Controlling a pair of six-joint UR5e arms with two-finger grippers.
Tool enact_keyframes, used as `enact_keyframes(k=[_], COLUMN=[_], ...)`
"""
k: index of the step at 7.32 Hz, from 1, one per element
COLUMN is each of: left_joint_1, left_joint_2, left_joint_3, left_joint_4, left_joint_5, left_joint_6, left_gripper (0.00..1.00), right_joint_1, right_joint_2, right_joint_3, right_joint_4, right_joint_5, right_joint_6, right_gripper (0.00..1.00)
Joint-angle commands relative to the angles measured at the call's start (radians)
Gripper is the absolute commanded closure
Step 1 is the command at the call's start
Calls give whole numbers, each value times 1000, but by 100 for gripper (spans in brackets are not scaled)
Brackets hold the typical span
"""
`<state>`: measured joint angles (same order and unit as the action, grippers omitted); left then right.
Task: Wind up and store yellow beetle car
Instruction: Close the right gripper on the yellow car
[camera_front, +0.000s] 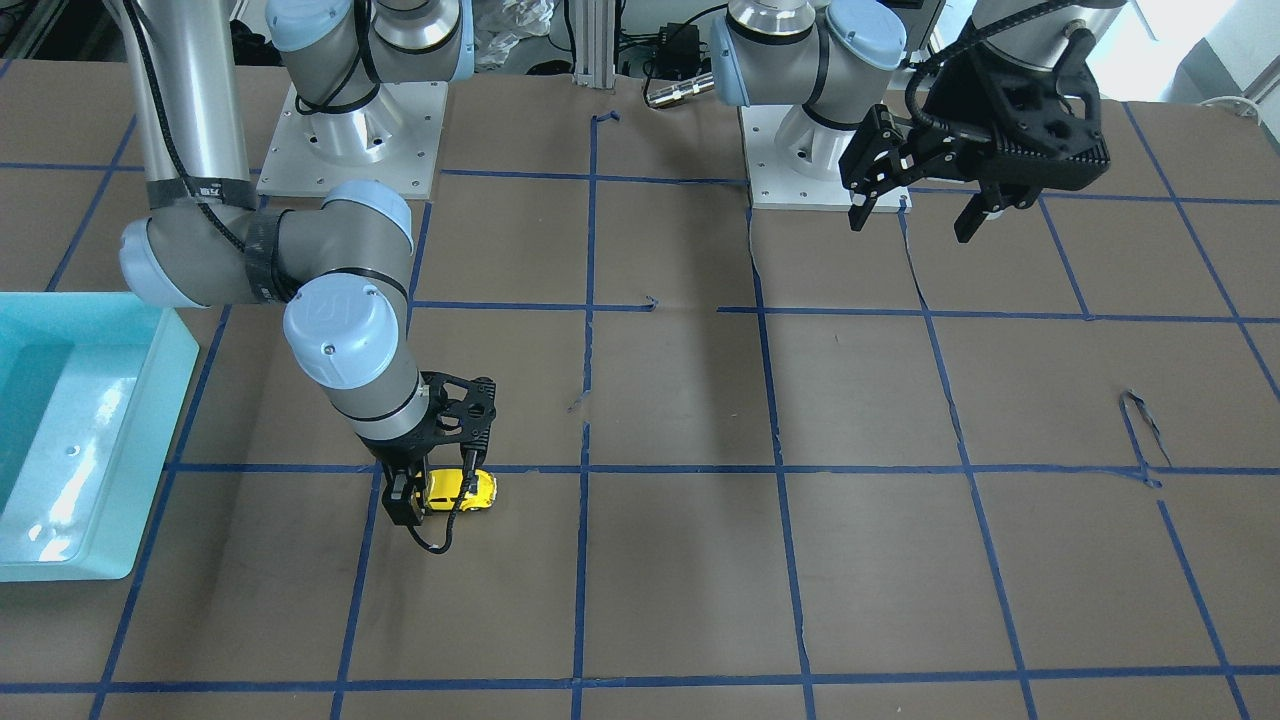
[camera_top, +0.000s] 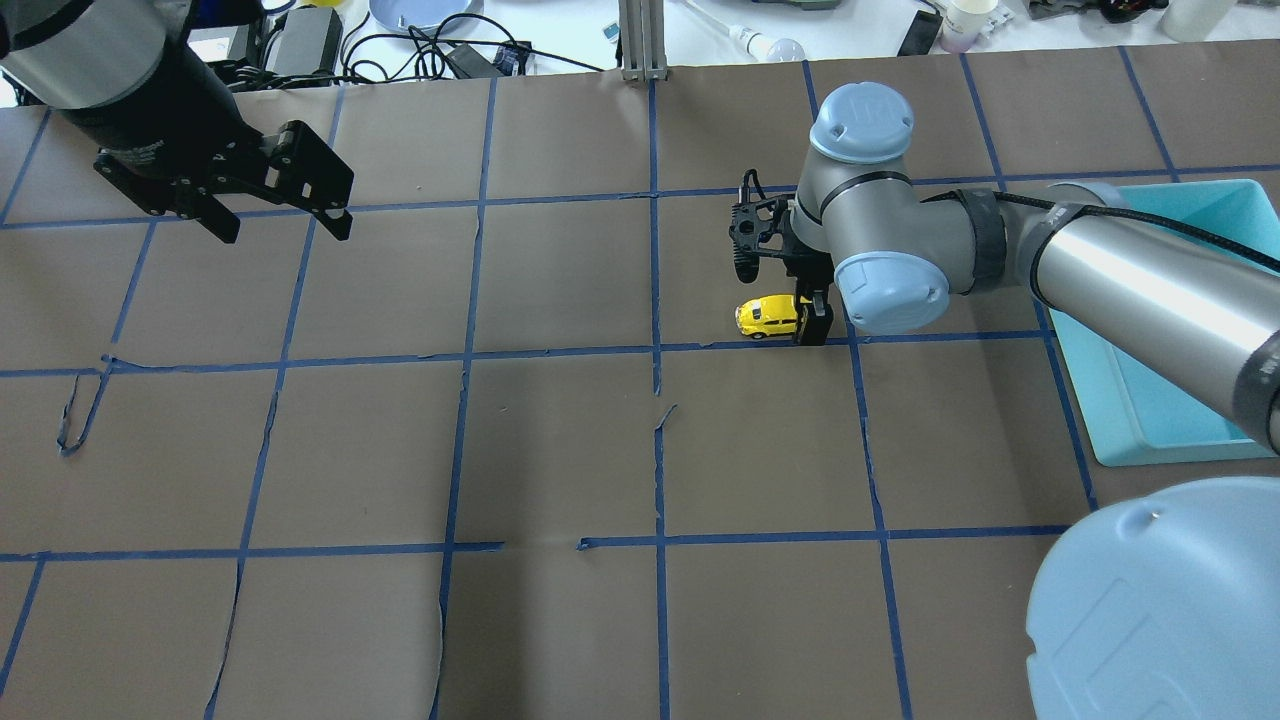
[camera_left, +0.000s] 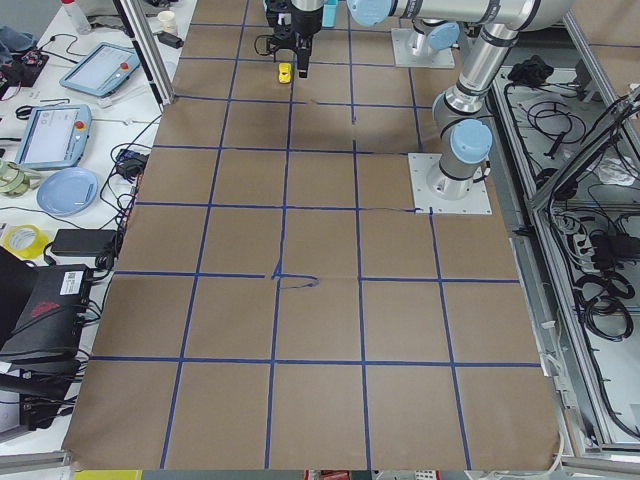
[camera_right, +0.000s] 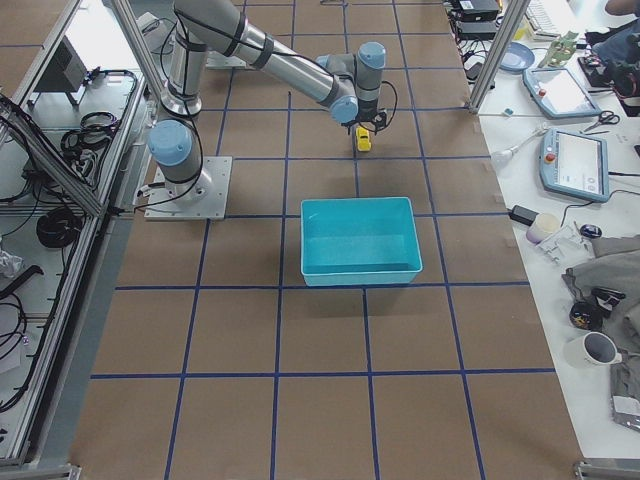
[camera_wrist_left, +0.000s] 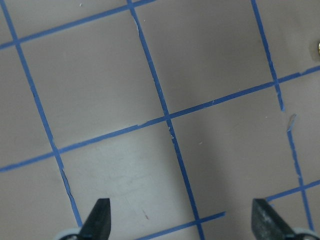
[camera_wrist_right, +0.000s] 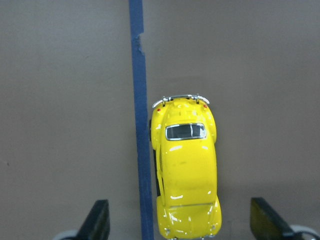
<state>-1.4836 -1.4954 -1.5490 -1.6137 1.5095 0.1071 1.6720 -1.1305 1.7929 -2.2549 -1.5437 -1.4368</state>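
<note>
The yellow beetle car stands on the brown table, beside a blue tape line. It also shows in the overhead view, the exterior right view and the right wrist view. My right gripper is low over the car and open. In the right wrist view one finger stands on each side of the car's near end, with clear gaps. My left gripper is open and empty, held high over the table far from the car. The left wrist view shows only taped paper below it.
A turquoise bin sits on the table on my right side, close to the right arm; it also shows in the front view and the exterior right view. Blue tape lines grid the brown paper. Cables and clutter lie beyond the far edge.
</note>
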Motion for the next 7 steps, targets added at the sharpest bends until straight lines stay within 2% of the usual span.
enact_keyframes(k=[1, 4, 6, 7], left_joint_1=[-1, -3, -12, -27], left_joint_2=[7, -2, -2, -8], left_joint_3=[7, 4, -6, -6], left_joint_4=[21, 32, 64, 75], left_joint_5=[5, 9, 9, 9], left_joint_6=[-27, -29, -27, -32], left_gripper=[0, 0, 0, 0], right_joint_1=[0, 2, 2, 2], right_joint_2=[8, 46, 49, 49], right_joint_3=[0, -1, -1, -1], right_joint_4=[-6, -32, -26, -23], right_joint_5=[23, 54, 51, 51], right_joint_6=[2, 4, -2, -4], right_gripper=[0, 3, 74, 89])
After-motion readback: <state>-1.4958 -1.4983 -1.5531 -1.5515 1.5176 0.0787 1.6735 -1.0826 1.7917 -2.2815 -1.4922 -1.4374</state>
